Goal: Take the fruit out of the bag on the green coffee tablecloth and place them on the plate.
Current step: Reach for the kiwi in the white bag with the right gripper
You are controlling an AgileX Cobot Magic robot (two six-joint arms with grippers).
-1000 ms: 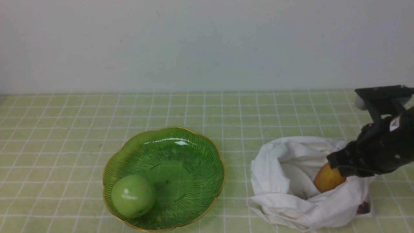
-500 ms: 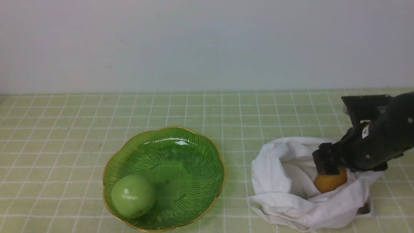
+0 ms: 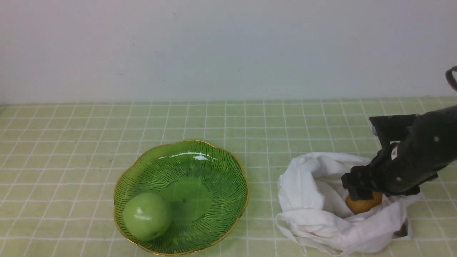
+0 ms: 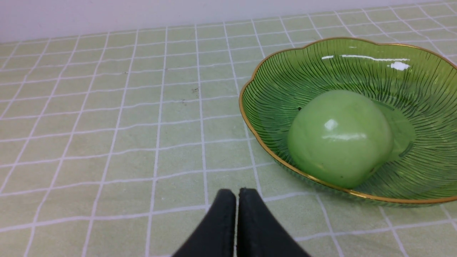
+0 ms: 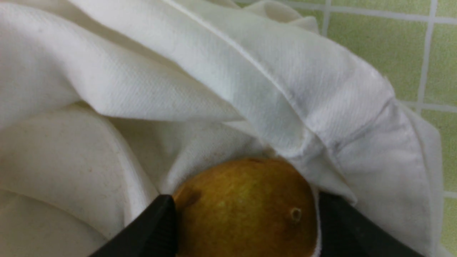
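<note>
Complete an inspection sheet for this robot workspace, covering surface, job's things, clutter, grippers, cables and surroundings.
Surface: pale green checked tablecloth, lying flat.
Job's things: brownish-yellow fruit inside the white cloth bag, on the right; green glass plate on the left, holding a green apple at its near-left side.
Clutter: nothing seen.
Grippers: right gripper reaches into the bag, fingers against both sides of the fruit; left gripper shut, empty, beside the plate.
Cables: a dark loop at the front view's right edge, possibly a cable.
Surroundings: plain pale wall behind the cloth.
</note>
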